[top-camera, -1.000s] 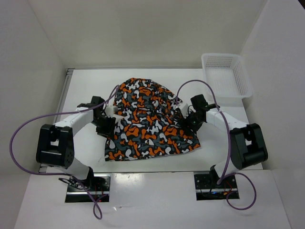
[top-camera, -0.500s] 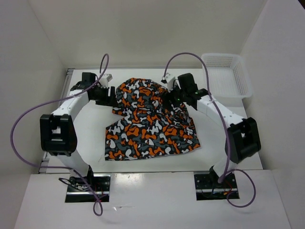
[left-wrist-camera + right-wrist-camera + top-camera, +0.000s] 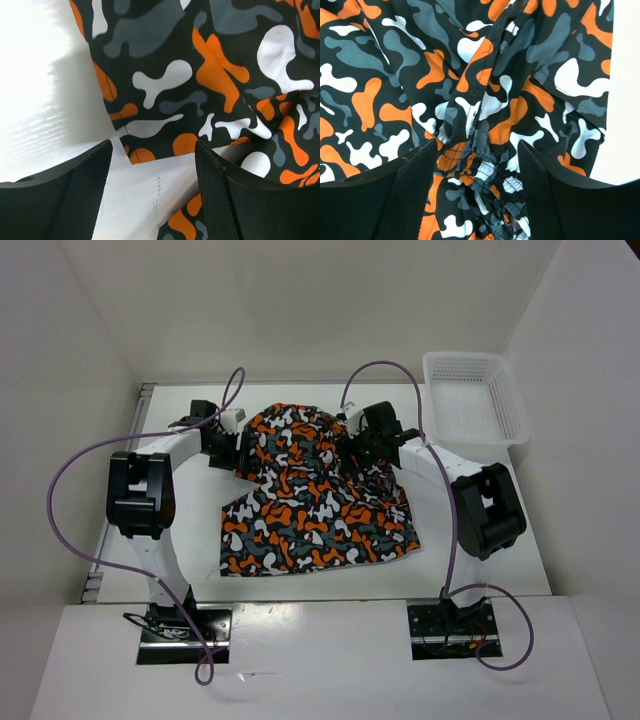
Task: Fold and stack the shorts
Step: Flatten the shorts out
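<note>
top view: the shorts [image 3: 315, 505] lie spread on the white table [image 3: 180, 530], midway between the two arms, with the far part bunched into a rounded hump. the left gripper [image 3: 232, 447] sits at the hump's left edge and the right gripper [image 3: 353, 445] at its right edge. a white mesh basket [image 3: 475, 400] stands at the far right corner, apart from the cloth. left wrist view: the black fingers [image 3: 60, 195] stand wide apart and hold nothing; a corner of the cloth's edge and bare table show in the gap. right wrist view: the jaws are likewise spread wide and grip nothing; the gathered elastic waistband [image 3: 482, 175] lies between them, amid creased cloth.
</note>
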